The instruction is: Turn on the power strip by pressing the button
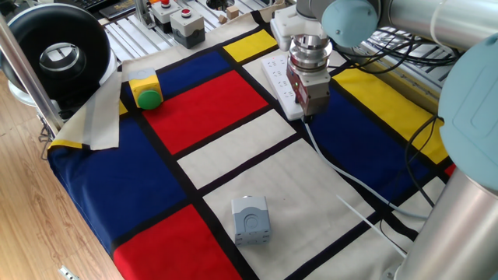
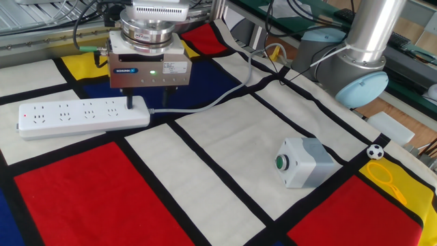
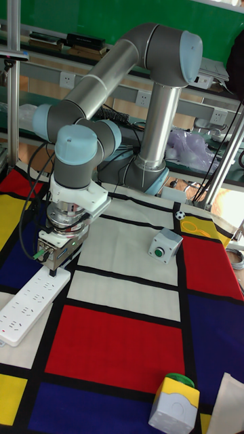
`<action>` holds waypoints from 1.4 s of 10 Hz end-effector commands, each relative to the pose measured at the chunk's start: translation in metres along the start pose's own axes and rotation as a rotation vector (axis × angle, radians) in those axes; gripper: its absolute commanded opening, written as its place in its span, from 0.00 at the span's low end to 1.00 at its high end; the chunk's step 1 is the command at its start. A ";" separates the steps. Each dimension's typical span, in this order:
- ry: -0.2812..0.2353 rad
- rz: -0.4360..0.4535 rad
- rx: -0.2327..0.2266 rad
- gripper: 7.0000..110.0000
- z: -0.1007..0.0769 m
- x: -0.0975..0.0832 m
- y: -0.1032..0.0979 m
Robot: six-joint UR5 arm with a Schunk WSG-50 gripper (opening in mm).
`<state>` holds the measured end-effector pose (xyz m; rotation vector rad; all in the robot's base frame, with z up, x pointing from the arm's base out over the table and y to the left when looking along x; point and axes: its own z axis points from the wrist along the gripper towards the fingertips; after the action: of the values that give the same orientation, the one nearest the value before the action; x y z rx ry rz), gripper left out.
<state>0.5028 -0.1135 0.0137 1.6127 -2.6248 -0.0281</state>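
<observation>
Red, blue, yellow and white blocks pattern the cloth over the table (image 2: 205,198). On it lies the power strip (image 2: 82,116), white, its cable (image 2: 205,104) trailing away. The gripper (image 2: 147,107) stands over the strip's cable end; one finger (image 2: 129,104) touches the strip there, jaws parted, holding nothing. The button cannot be made out.

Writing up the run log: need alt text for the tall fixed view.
A UR5 arm's end effector presses one finger onto the cable end of a white power strip on a colour-block cloth. A grey box with a green button sits to the right.
</observation>
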 end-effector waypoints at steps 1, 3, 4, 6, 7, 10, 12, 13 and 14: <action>-0.003 0.008 -0.002 0.57 -0.003 0.000 0.000; -0.001 0.008 -0.001 0.57 -0.006 0.000 -0.001; -0.002 0.006 -0.003 0.57 -0.007 0.000 -0.002; -0.005 0.005 -0.004 0.57 -0.008 -0.001 -0.002; -0.002 0.006 -0.003 0.57 -0.008 0.000 -0.003; -0.005 0.009 -0.004 0.57 -0.008 -0.001 -0.003; -0.005 0.012 -0.006 0.57 -0.008 -0.001 -0.002; -0.005 0.014 -0.008 0.57 -0.008 -0.001 -0.002; -0.005 0.014 -0.010 0.57 -0.008 -0.001 -0.001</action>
<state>0.5041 -0.1146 0.0204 1.6023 -2.6213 -0.0307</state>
